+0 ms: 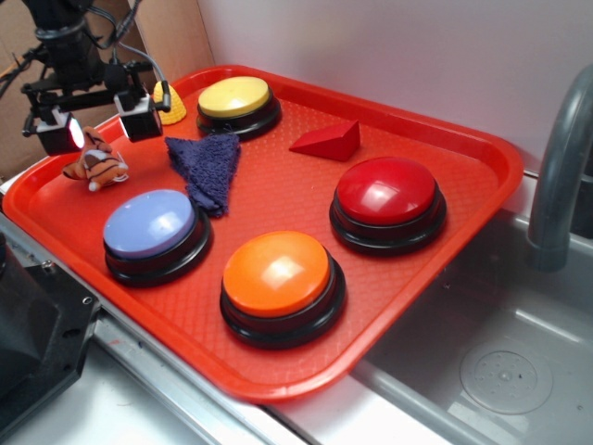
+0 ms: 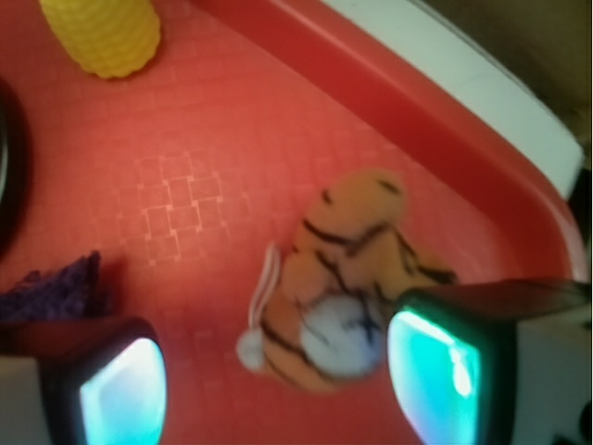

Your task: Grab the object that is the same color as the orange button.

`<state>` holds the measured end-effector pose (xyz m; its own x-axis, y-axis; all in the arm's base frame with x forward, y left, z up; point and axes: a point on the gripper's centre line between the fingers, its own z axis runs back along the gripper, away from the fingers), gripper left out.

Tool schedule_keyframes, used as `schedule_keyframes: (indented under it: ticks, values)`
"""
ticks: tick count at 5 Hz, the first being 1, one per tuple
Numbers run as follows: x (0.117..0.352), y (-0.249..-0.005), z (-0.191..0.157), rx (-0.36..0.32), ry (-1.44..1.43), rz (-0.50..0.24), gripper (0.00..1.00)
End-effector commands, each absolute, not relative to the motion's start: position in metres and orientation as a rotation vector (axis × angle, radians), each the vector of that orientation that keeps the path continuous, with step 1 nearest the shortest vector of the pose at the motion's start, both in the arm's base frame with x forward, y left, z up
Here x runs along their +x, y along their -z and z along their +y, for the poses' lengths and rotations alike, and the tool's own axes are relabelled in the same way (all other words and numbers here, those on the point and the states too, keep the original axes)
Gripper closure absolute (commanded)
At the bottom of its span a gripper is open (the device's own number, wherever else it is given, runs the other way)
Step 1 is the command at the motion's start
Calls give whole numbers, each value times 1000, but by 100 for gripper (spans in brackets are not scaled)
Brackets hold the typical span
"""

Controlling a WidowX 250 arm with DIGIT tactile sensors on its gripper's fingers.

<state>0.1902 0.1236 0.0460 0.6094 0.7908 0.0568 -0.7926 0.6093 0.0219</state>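
Note:
The object, a small orange plush tiger (image 1: 96,169) with black stripes, lies at the far left of the red tray (image 1: 445,148). In the wrist view the tiger (image 2: 338,287) sits between my fingers, close to the right pad (image 2: 431,375) and well apart from the left pad (image 2: 125,394). My gripper (image 1: 102,125) hangs just above it, open, its fingers on either side of the toy. The orange button (image 1: 278,273) with a black base stands at the tray's front middle.
A blue button (image 1: 150,225), a red button (image 1: 384,192) and a yellow button (image 1: 233,97) stand on the tray. A dark blue cloth (image 1: 206,167), a red wedge (image 1: 327,141) and a yellow corn toy (image 2: 107,35) lie near the back. A sink (image 1: 482,362) and faucet (image 1: 556,167) are to the right.

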Motion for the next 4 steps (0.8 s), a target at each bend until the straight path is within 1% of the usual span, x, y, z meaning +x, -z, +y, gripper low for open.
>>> schedule_keyframes:
  ticks: [1, 2, 3, 4]
  values:
    - [172, -52, 135, 111, -911, -67, 0]
    - [167, -43, 138, 136, -873, -52, 0]
    - [172, -28, 139, 132, -828, -60, 0]
    - [180, -21, 141, 87, -789, -93, 100]
